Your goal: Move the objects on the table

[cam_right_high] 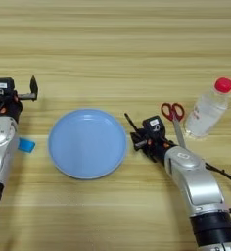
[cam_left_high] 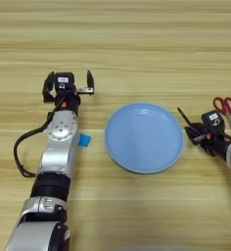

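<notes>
My right gripper point(cam_right_high: 137, 139) sits just right of the plate, its fingers closed around the lower end of the thin black stick point(cam_right_high: 130, 122). The stick slants up and to the left from the fingers, along the plate's right rim. A small bright blue block point(cam_left_high: 85, 140) lies on the wooden table point(cam_left_high: 137, 44) between my left forearm and the plate, its left part hidden by the arm. My left gripper point(cam_left_high: 70, 76) is open and empty, well beyond the block at the plate's upper left, pointing away from me.
A round light-blue plate point(cam_left_high: 144, 137) lies empty in the middle. Red-handled scissors point(cam_right_high: 173, 117) lie right of my right gripper, and a clear bottle with a red cap point(cam_right_high: 208, 108) stands upright further right.
</notes>
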